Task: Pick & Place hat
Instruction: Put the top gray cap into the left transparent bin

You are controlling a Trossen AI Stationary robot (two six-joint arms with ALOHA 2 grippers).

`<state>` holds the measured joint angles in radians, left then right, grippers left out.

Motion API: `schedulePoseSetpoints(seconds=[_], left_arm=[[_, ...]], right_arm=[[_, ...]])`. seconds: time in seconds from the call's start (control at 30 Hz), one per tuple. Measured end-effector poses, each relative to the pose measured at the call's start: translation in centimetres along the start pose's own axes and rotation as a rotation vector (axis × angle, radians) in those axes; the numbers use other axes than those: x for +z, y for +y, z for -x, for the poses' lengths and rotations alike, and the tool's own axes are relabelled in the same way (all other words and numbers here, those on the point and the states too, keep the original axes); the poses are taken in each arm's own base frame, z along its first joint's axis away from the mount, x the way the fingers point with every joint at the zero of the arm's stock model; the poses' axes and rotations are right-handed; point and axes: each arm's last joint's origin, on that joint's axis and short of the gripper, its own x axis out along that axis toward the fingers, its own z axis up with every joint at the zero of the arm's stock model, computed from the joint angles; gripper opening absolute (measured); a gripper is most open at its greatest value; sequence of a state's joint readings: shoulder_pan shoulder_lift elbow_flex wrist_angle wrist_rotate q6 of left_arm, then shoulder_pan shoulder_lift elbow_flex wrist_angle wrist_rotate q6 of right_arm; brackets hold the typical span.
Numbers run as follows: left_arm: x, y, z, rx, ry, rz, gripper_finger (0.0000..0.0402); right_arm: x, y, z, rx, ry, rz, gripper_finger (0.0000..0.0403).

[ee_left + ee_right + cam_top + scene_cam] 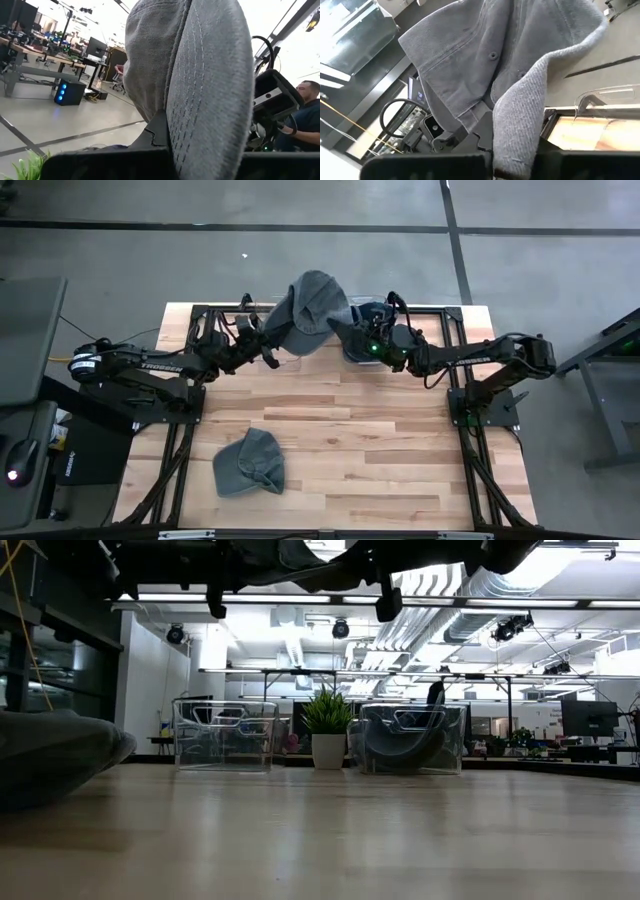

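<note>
Both grippers, left (268, 340) and right (340, 330), pinch the grey hat (312, 310), seemingly above the table's (400, 470) far edge.

A grey cap (200, 85) is filling most of the frame, its stitched brim pinched in the left gripper (167, 150). A person (307, 117) is sitting beyond a black arm (272, 100), desks (45, 60) standing behind.

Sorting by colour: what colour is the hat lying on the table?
Grey hat, clearest in the high view.
</note>
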<state>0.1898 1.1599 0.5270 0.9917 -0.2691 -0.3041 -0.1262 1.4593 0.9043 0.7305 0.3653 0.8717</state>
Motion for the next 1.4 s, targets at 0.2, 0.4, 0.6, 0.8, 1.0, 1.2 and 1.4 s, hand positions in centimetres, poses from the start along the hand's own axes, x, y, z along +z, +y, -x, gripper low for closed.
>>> schedulePoseSetpoints(seconds=[0.2, 0.4, 0.6, 0.8, 1.0, 1.2, 1.4], left_arm=[[0.0, 0.0, 0.0, -0.003, 0.001, 0.007, 0.0001], [0.0, -0.1, 0.0, -0.049, 0.016, 0.007, 0.0040], [0.3, -0.4, 0.2, -0.112, 0.019, 0.019, 0.0127], [1.9, -0.7, 0.8, -0.118, -0.041, -0.022, 0.0198], [3.2, -0.8, 1.6, -0.103, -0.054, -0.042, 0.0228], [4.3, -0.6, 2.6, -0.015, -0.037, -0.079, 0.0230], [4.6, -0.3, 3.5, 0.058, 0.024, -0.071, 0.0230]], right_arm=[[0.0, 0.0, 0.0, 0.006, 0.007, 0.018, 0.0006], [-0.1, -0.1, 0.0, -0.007, 0.023, 0.036, 0.0006], [-0.5, -0.6, 0.0, -0.049, 0.058, 0.067, 0.0006], [-0.4, -1.0, -0.1, -0.057, 0.084, 0.089, 0.0006], [0.2, -1.5, -0.2, -0.048, 0.130, 0.124, 0.0006], [0.4, -2.0, -0.4, 0.010, 0.235, 0.135, 0.0006], [0.1, -2.0, -0.3, 0.036, 0.294, 0.162, 0.0006]])
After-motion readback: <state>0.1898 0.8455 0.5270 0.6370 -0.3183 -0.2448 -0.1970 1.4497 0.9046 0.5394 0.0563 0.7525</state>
